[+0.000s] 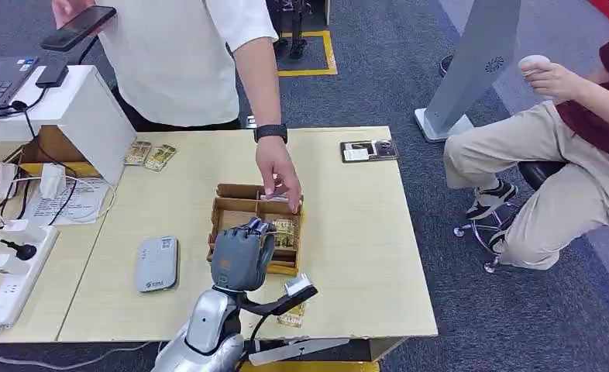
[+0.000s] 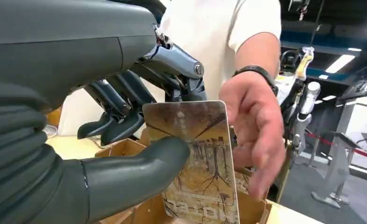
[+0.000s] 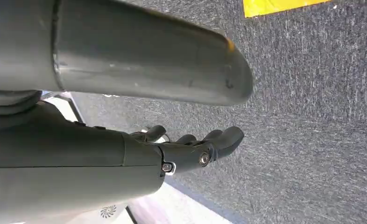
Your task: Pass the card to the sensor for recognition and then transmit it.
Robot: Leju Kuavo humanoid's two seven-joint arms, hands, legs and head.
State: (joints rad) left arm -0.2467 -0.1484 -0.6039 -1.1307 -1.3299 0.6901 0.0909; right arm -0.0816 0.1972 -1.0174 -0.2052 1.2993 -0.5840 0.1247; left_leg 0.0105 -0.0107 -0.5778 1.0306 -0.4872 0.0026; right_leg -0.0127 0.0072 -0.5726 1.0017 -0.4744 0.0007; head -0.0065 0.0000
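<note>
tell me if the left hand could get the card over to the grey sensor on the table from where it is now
Probably yes. The left hand already pinches the card over the wooden box, and the grey sensor lies just beside the box with bare tabletop between. The person's hand is at the box's far side, away from that path.

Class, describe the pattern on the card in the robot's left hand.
The card is golden-brown with dark, bare branching tree shapes; clearest in the left wrist view.
</note>
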